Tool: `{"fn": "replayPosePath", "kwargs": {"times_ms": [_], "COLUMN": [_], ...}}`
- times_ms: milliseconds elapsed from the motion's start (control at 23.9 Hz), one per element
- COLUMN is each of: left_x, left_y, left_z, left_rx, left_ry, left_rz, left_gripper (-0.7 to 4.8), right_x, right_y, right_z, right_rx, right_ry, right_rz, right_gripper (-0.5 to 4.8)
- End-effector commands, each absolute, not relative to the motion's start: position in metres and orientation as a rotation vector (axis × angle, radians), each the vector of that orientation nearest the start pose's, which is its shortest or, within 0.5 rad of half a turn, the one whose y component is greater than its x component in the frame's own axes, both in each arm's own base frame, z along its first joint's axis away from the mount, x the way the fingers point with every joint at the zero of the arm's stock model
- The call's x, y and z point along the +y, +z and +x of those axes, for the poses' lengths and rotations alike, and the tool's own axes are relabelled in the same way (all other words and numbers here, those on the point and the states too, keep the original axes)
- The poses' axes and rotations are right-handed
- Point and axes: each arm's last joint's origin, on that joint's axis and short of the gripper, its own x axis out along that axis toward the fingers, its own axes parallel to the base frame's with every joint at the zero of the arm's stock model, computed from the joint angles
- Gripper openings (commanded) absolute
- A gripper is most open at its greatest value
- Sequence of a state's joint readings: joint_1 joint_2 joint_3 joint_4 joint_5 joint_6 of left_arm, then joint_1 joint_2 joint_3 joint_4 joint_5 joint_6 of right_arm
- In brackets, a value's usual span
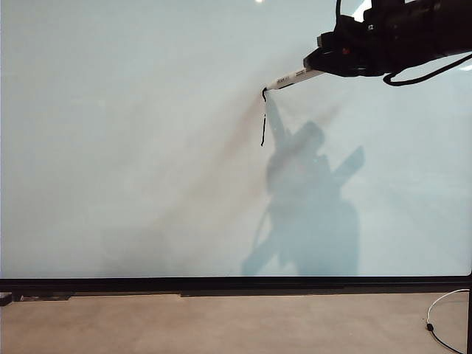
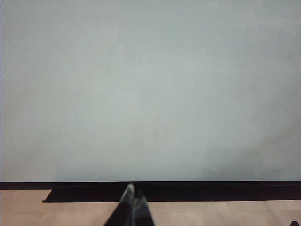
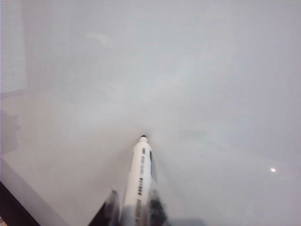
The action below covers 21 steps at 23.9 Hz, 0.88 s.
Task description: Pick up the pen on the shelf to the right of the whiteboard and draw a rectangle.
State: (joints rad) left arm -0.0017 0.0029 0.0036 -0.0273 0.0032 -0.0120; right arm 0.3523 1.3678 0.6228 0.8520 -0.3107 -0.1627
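Observation:
The whiteboard fills nearly the whole exterior view and both wrist views. High at the right, my right gripper is shut on the pen, a slim white marker with dark print. Its dark tip touches the board at the top of a thin black vertical stroke that has a small gap. No rectangle is in view. The right wrist view shows the pen between the fingers of the right gripper. My left gripper is shut and empty, low before the board's lower frame. The shelf is out of view.
A thin black frame runs along the board's lower edge, above a tan surface. A white cable lies at the lower right. The arm's shadow falls on the board below the pen.

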Motion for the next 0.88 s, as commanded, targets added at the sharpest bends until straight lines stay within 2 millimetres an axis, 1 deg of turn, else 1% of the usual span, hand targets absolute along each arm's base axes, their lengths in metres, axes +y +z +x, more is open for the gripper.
{"fn": "replayPosePath", "kwargs": {"times_ms": [42,168,880], "left_x": [0.0,0.0,0.0], "left_y": [0.164,0.163,0.163], "left_z": [0.097,0.098,0.098], "left_rx": [0.017,0.019,0.018], "left_ry": [-0.005,-0.005,-0.005], "left_rz": [-0.008,-0.008,-0.008], "left_gripper": [-0.04,-0.05,-0.04], "right_x": [0.1,0.095,0.084], "right_y": [0.257,0.259,0.261], "right_z": [0.262,0.26,0.259], "right_rx": [-0.182,-0.175,-0.153], "right_ry": [0.612,0.598,0.563], "right_rz": [-0.159,-0.161,-0.164], "right_gripper": [-0.04,-0.04,-0.04]}}
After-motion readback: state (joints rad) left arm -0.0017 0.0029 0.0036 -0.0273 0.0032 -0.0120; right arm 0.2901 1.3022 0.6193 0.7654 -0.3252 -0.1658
